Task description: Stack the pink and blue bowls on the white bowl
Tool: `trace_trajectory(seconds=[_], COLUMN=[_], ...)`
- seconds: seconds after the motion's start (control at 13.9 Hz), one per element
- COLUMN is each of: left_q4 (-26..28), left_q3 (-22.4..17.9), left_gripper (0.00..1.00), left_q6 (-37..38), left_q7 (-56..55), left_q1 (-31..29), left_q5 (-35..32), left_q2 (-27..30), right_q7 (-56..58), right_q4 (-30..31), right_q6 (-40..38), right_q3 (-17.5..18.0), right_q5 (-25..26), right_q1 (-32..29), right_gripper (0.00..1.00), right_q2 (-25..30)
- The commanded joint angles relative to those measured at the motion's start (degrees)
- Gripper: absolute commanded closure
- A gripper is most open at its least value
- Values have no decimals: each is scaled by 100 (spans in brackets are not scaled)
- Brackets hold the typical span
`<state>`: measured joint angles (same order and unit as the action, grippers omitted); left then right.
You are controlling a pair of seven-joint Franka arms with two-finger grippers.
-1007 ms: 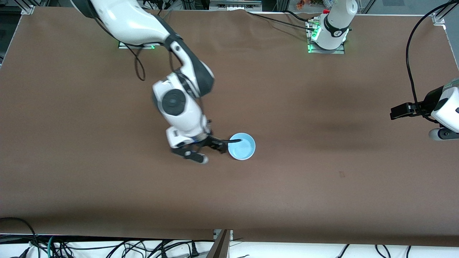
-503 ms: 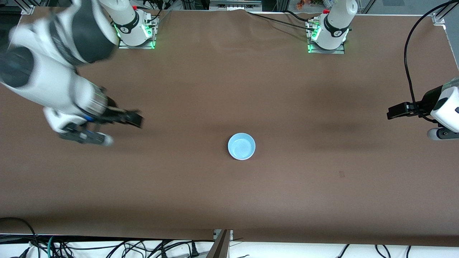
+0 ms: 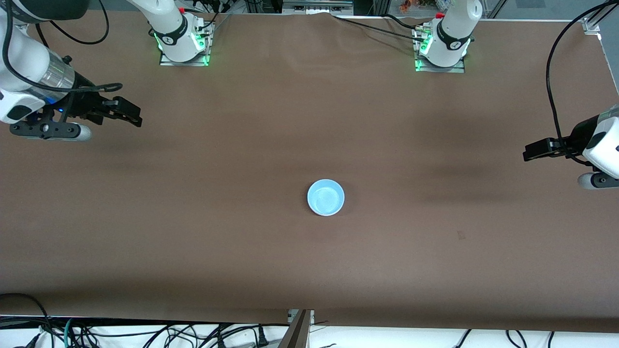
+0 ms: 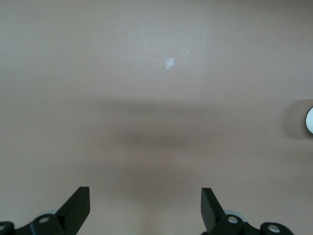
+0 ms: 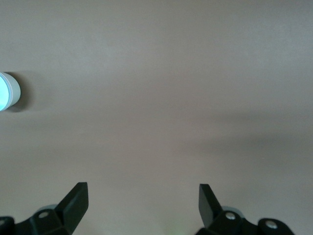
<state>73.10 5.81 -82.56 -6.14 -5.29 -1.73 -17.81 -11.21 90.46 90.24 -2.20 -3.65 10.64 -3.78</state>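
Note:
A light blue bowl (image 3: 326,197) sits upright near the middle of the brown table (image 3: 242,251), with nothing inside it. An edge of the blue bowl (image 5: 6,92) shows in the right wrist view, and a sliver of its rim (image 4: 310,121) in the left wrist view. The pink bowl and the white bowl are hidden or out of view. My right gripper (image 3: 129,113) hangs open and empty over the right arm's end of the table, well away from the bowl; bare table lies under the right gripper (image 5: 142,187). My left gripper (image 3: 530,151) waits open over the left arm's end; the left gripper (image 4: 145,191) holds nothing.
The two arm bases (image 3: 181,43) (image 3: 442,48) stand along the table edge farthest from the front camera. A small pale tape mark (image 4: 169,63) lies on the table toward the left arm's end. Cables (image 3: 145,333) run below the nearest table edge.
My right arm has swung away from beside the blue bowl to its own end of the table, gripper still open. The bowl stayed put. The left arm has not moved.

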Motion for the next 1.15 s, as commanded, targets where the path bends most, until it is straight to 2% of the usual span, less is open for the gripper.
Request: trace_trajectory(seconds=[0.0,0.22,0.43,1.08], left_q4=[-182,-182,-191,-191], left_q3=[-9,-9,-9,-1], left_gripper=[0,0,0,0], left_q6=[117,109,109,91], left_q7=[69,69,69,78], left_q1=[-25,-25,-25,-25], left_q5=[94,103,103,103], left_q2=[-65,-73,-73,-73], right_q7=[259,277,163,180], right_q4=[34,-432,-468,-433], right_q6=[125,-112,-51,-68], right_q3=[-52,-52,-9,-17], right_q5=[154,364,584,506], right_q1=[-9,-45,17,-9], right_gripper=[0,0,0,0], right_q2=[1,-158,-193,-246])
